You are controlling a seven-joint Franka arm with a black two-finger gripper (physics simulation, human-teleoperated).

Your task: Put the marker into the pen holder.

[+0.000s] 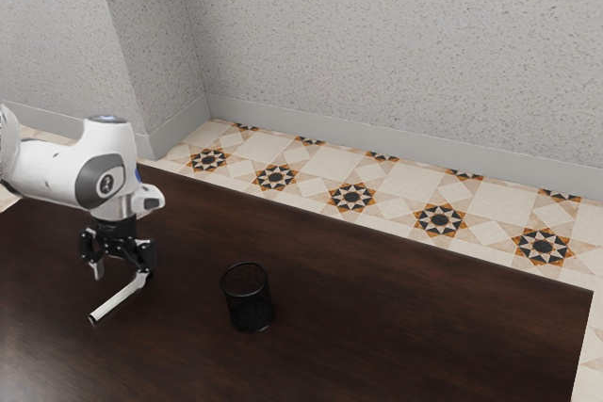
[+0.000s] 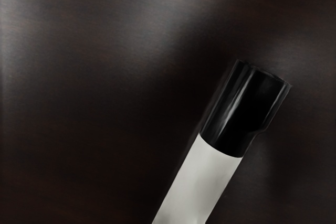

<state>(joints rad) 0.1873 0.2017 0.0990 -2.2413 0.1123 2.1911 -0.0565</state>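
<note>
The gripper has its two fingers standing apart, pointing down above the bench. Just below the gripper is the marker, outside the pen holder, running slantwise, with one end close by a fingertip; whether they touch cannot be told. The marker has a white barrel and a black cap. Farther off, toward the exterior view's right from the gripper, the black pen holder stands upright on the bench. Beyond the bench are the patterned floor and, farthest, the speckled wall.
</note>
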